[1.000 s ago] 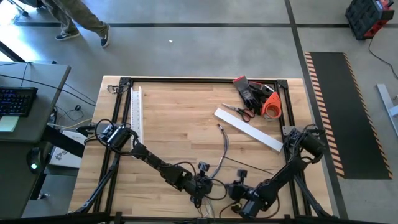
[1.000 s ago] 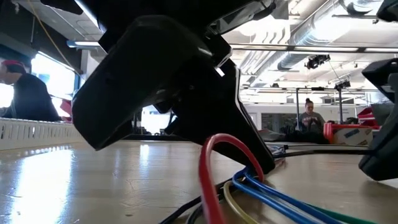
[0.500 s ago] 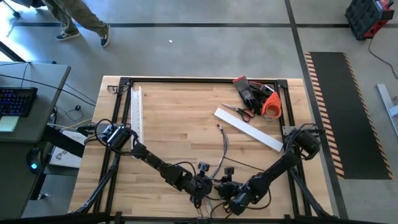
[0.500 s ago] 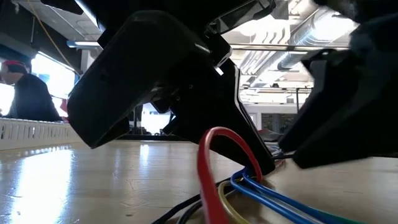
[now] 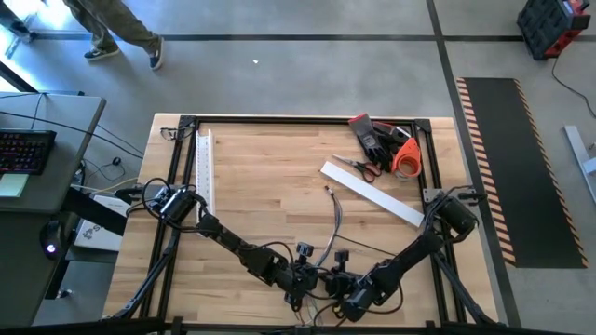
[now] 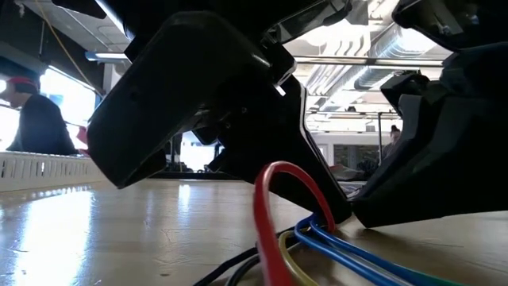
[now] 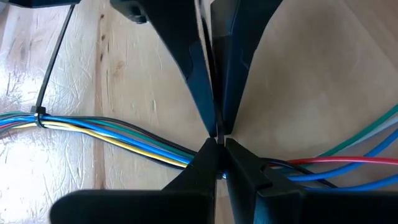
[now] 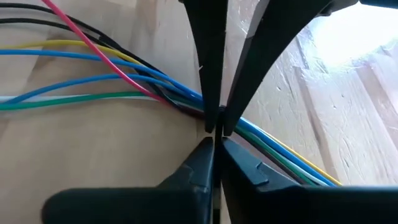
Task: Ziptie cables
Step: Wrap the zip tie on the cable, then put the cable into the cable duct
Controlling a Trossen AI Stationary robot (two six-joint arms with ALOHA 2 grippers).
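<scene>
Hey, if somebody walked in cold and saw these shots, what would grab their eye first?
Probably both dark arms meeting at the table's near edge, the left claw and right claw shut side by side over the cables. Next, that bright bunch of blue, yellow, green and red wires, with one ziptie already cinched around it. Then the orange tape roll at the far right corner.

A grey concrete floor (image 5: 307, 74) crossed by dark tape lines surrounds the wooden bench (image 5: 270, 186). A hazard-striped black mat (image 5: 521, 167) lies to one side, a desk with a keyboard (image 5: 23, 149) to the other. Overhead, exposed ducts and pipes (image 6: 365, 48) run beneath a bright ceiling.
</scene>
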